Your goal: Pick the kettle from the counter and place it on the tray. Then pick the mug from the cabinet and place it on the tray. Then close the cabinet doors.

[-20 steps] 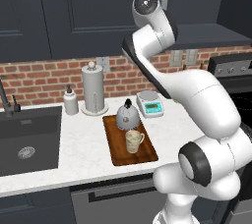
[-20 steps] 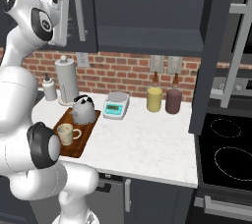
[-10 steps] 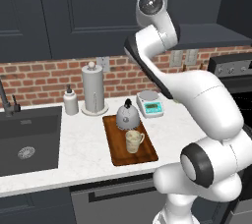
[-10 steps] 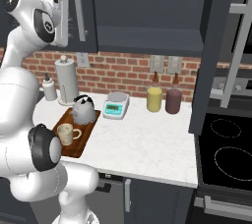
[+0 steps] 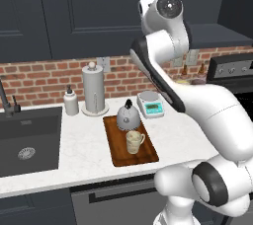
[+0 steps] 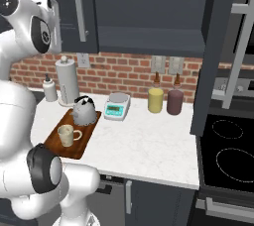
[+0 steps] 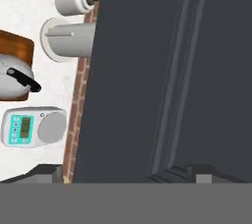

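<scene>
1. Pincer [image 7: 123, 175]: raised high against the cabinet front, close to a navy door panel [image 7: 162, 70]. Only the dark finger tips show at the frame's lower edge; released or clenched, cannot tell.
2. Left cabinet door [image 6: 74, 9] lies flush, with its bar handle beside the arm's upper joint. Right cabinet door [image 6: 233, 51] stands swung open above the stove.
3. Kettle [image 5: 127, 116] sits upright on the far end of the tray [image 5: 118, 152].
4. Mug [image 5: 133, 141] stands on the tray just in front of the kettle, handle toward the robot's right.
5. Tray lies on the counter [image 5: 74, 145], between the sink and the kitchen scale [image 5: 150, 103].
6. Paper-towel holder [image 5: 93, 90] stands behind the tray.
</scene>
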### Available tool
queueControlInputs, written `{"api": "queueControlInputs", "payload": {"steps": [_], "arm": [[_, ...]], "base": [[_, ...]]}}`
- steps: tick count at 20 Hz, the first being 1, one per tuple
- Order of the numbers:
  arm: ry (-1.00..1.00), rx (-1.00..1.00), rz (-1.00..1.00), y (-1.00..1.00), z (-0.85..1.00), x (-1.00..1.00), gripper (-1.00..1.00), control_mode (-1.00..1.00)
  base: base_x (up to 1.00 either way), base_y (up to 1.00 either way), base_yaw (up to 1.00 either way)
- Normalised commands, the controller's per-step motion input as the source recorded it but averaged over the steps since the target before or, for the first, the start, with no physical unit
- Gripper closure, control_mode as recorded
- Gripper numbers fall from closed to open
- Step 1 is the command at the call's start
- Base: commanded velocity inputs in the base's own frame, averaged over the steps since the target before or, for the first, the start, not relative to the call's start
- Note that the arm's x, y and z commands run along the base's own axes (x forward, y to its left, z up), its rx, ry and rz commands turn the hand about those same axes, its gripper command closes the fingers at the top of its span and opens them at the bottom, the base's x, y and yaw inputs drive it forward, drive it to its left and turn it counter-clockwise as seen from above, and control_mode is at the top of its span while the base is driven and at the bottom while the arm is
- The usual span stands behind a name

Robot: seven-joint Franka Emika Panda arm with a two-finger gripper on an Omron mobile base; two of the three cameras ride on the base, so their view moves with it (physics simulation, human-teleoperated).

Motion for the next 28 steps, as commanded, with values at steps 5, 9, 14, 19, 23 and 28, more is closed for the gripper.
{"api": "queueControlInputs", "payload": {"steps": [5, 9, 14, 19, 23, 28], "arm": [[0.05, 0.00, 0.14, 0.22, -0.01, -0.77, -1.00, -1.00], [0.01, 0.00, 0.08, 0.21, 0.00, -0.82, -1.00, -1.00], [0.03, 0.00, 0.00, 0.16, 0.00, -0.79, -1.00, -1.00], [0.08, 0.00, 0.00, 0.09, 0.00, -0.72, -1.00, -1.00], [0.09, -0.05, 0.00, 0.06, 0.00, -0.58, -1.00, -1.00], [0.03, -0.19, 0.00, 0.03, 0.00, -0.61, -1.00, -1.00]], "base": [[0.00, 0.00, 0.00], [0.00, 0.00, 0.00], [0.00, 0.00, 0.00], [0.00, 0.00, 0.00], [0.00, 0.00, 0.00], [0.00, 0.00, 0.00]]}}
